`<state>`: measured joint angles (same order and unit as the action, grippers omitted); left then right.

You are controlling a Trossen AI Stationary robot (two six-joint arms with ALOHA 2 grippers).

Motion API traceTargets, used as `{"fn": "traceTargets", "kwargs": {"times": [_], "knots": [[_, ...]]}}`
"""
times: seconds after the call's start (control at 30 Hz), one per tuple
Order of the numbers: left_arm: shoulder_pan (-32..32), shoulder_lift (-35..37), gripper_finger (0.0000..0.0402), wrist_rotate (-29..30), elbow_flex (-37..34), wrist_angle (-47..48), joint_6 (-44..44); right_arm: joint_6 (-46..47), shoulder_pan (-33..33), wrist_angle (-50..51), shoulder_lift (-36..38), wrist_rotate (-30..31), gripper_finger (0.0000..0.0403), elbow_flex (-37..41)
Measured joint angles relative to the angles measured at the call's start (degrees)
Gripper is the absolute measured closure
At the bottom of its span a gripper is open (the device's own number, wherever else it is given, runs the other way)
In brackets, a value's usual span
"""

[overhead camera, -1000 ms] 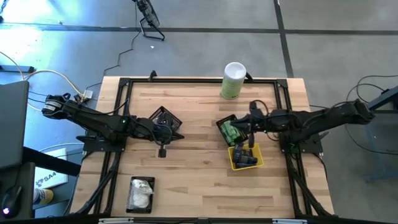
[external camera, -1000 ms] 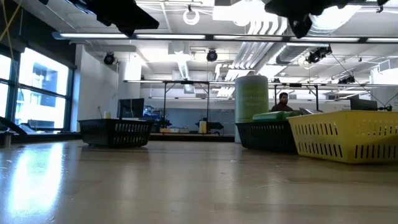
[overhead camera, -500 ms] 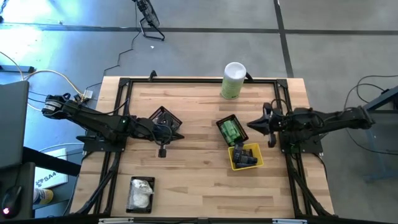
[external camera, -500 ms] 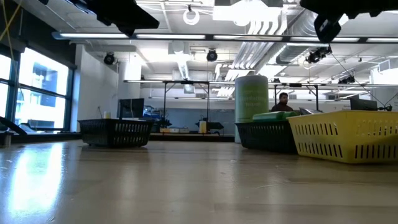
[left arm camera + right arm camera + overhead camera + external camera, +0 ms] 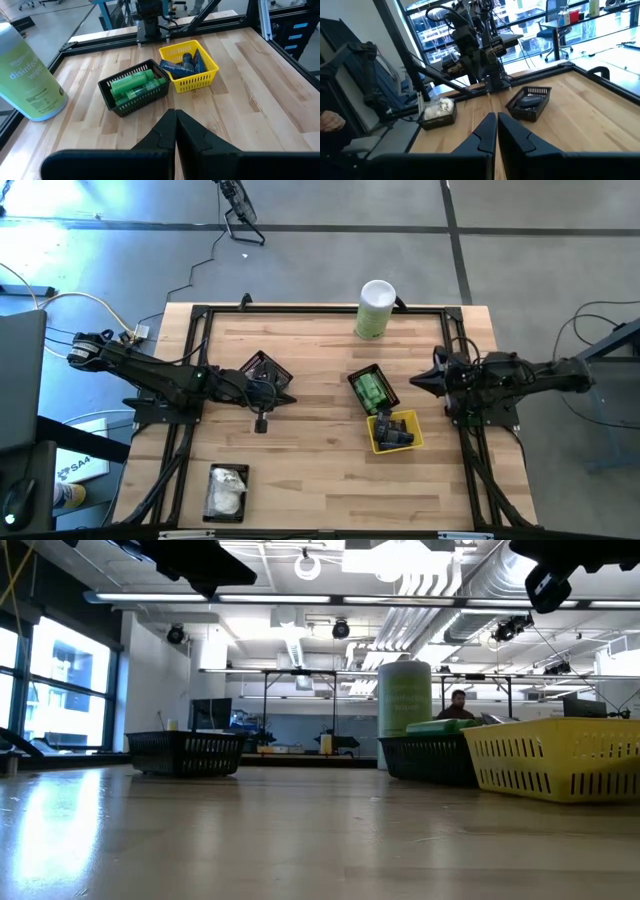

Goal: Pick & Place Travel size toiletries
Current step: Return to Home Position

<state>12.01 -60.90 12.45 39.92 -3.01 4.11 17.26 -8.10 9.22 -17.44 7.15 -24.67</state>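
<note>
The travel size toiletries lie sorted in baskets. Green bottles (image 5: 131, 85) fill a black basket (image 5: 368, 391) and navy tubes (image 5: 186, 62) a yellow basket (image 5: 396, 431). Black discs (image 5: 529, 100) lie in a black basket (image 5: 265, 369), and white packets (image 5: 226, 493) in one at the near left. My left gripper (image 5: 290, 396) hangs shut and empty left of centre, beside the disc basket. Near the right edge, my right gripper (image 5: 416, 382) is shut and empty above the table, right of the green-bottle basket.
A tall white-and-green canister (image 5: 375, 309) stands at the far edge. A black frame (image 5: 320, 309) runs around the tabletop. Bare wood lies at the near middle (image 5: 320, 490). In the right wrist view a person's hand (image 5: 329, 120) shows beyond the table's left side.
My right gripper has drawn back toward the table's right edge, from above the green-bottle and yellow baskets to clear of them. It stays shut and carries nothing. The baskets and their contents have kept their places.
</note>
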Motion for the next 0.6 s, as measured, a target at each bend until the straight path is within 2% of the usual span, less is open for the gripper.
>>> {"fn": "traceTargets", "kwargs": {"times": [0.6], "knots": [[0.0,0.0,0.0399,0.0,0.0,0.0,0.0,0.7,0.0,6.8,10.8,-0.2,0.0395,0.0]]}}
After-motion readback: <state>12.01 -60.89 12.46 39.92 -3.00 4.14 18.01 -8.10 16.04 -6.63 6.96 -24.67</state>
